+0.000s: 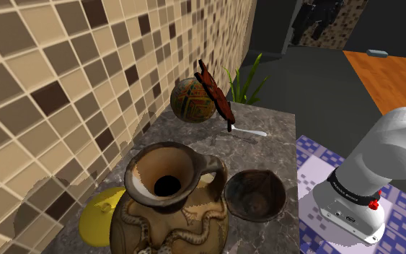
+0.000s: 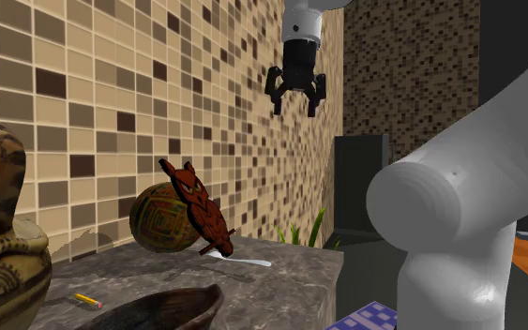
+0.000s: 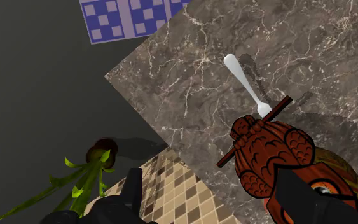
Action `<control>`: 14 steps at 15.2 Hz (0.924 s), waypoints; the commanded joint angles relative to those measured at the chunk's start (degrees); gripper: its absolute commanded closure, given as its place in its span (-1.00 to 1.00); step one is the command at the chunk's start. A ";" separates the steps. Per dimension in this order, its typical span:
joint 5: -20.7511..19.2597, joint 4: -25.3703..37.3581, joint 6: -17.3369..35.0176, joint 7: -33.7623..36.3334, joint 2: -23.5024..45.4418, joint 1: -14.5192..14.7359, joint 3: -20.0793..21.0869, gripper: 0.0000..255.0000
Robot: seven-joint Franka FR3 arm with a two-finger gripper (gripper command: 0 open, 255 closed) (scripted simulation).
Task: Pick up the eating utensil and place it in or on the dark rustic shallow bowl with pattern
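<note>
A pale fork (image 3: 243, 81) lies flat on the marble tabletop (image 3: 311, 44), its tine end tucked under a red-brown owl figure (image 3: 269, 149). The fork (image 1: 250, 132) is near the far end of the table in the shoulder view; the dark shallow bowl (image 1: 255, 195) sits nearer, at the table's right edge. My gripper (image 2: 296, 97) hangs open high above the fork (image 2: 240, 259), with nothing between its fingers. In the wrist view the gripper (image 3: 209, 179) looks straight down, and the fork lies well ahead of the fingertips. The bowl's rim (image 2: 163, 307) shows low in the second exterior view.
A patterned round vase (image 1: 190, 99) stands behind the owl (image 1: 215, 90) by the tiled wall. A large snake-decorated jug (image 1: 172, 206) and a yellow object (image 1: 102, 215) fill the near end. A pencil (image 2: 87, 300) lies on the table. A green plant (image 3: 88, 175) grows past the table's far edge.
</note>
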 commanded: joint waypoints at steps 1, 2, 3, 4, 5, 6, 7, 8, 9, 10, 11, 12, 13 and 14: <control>0.00 0.00 0.00 0.00 0.00 0.00 0.00 -1.00; 0.31 -1.05 1.29 -1.06 0.88 0.61 -0.41 -1.00; 0.61 -2.05 2.57 -2.13 1.80 1.23 -0.81 -1.00; 0.94 -3.01 3.86 -3.21 2.77 1.85 -1.20 -1.00; 1.27 -3.92 5.14 -4.30 3.79 2.47 -1.58 -1.00; 1.61 -4.79 6.41 -5.41 4.86 3.11 -1.95 -1.00; 1.96 -5.62 7.68 -6.53 5.98 3.75 -2.31 -1.00; 2.34 -6.40 8.94 -7.67 7.14 4.38 -2.65 -1.00; 2.72 -7.13 10.20 -8.82 8.35 5.03 -2.98 -1.00; 3.12 -7.83 11.46 -9.98 9.60 5.68 -3.30 -1.00; 3.55 -8.48 12.70 -11.16 10.90 6.34 -3.60 -1.00; 3.99 -9.08 13.94 -12.37 12.24 6.99 -3.89 -1.00; 4.46 -9.64 15.16 -13.59 13.62 7.66 -4.16 -1.00; 4.95 -10.16 16.38 -14.82 15.04 8.34 -4.42 -1.00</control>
